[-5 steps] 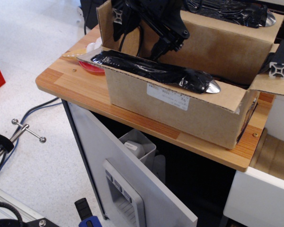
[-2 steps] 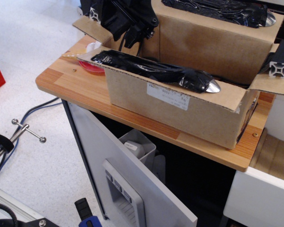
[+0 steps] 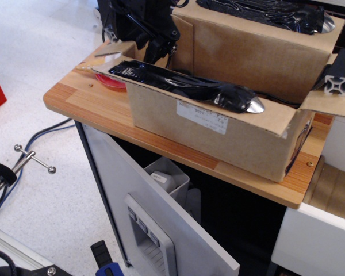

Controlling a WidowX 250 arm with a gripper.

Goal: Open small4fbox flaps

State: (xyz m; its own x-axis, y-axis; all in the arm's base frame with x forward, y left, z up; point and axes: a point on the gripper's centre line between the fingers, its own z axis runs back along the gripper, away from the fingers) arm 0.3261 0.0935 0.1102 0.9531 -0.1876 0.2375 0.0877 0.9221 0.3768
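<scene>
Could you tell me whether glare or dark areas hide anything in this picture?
In the observation.image view, glare sits on the black film of the near flap, brightest at its silvery tip; the gripper is a dark mass with little detail, so its jaws are unreadable; the label on the small4fbox is too soft to read.

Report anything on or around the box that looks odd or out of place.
Both long flaps of the small4fbox carry wrinkled glossy black film with a silvery tip, unusual on plain cardboard. A red object is wedged beside the box's left end, mostly hidden. The gripper sits at the left short flap.
</scene>
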